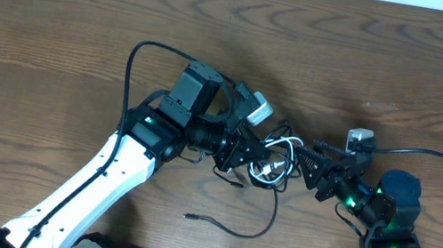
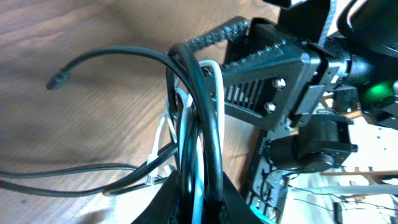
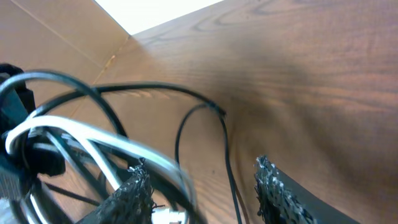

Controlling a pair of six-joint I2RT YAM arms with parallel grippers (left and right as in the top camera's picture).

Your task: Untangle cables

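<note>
Overhead: left end effector (image 1: 262,162) clenches the cables (image 1: 268,175), loose tail (image 1: 226,229) pointing left; right end effector (image 1: 310,161) released.

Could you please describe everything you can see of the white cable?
The white cable is thin, smooth and glossy, seemingly plastic-sheathed. It runs in several loops tangled with black cables over the wooden table. The left claw is shut on it and the black strands together; a loop passes beside one finger of the open right claw.

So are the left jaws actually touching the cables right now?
Touching. The left wrist view shows the cables running down into the left gripper, its jaws closed on the black and white strands with no gap.
</note>
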